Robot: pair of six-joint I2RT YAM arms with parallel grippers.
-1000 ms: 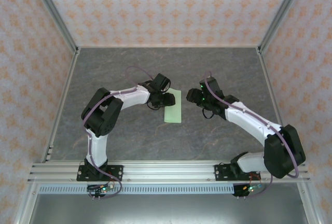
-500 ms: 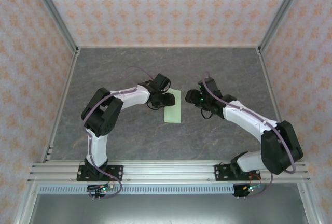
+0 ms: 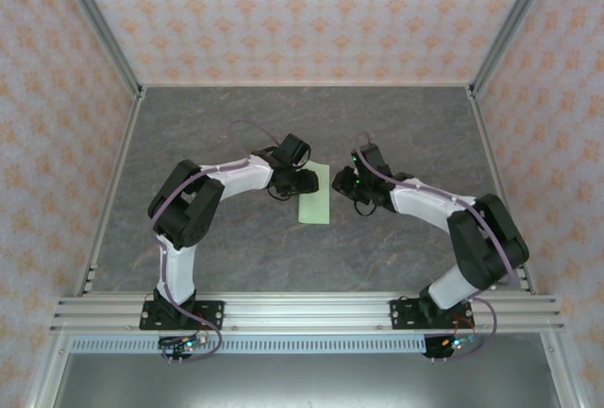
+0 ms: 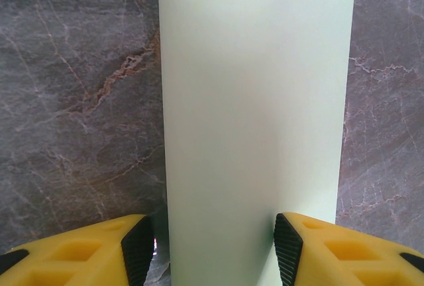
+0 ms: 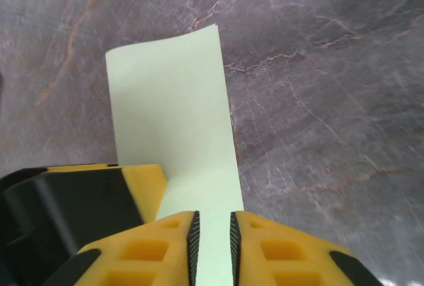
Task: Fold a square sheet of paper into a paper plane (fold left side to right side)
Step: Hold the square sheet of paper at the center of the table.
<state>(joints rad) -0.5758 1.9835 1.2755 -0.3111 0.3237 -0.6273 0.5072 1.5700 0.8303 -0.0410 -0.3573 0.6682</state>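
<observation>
The jaws of the left gripper [image 4: 213, 249] are held apart astride the thin pale green sheet of paper [image 4: 252, 100], which lies apparently doubled on the grey marbled tabletop [image 4: 79, 100]. The jaws of the right gripper [image 5: 214, 233] are nearly together over its edge; a pinch cannot be confirmed. Pressing the crease flat is judged next.

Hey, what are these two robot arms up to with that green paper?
They're handling a thin pale green sheet of paper on the grey marbled table. The left end effector straddles it with fingers apart. The right end effector, at the opposite side, has its fingers nearly together over the paper; whether it pinches is unclear.
</observation>
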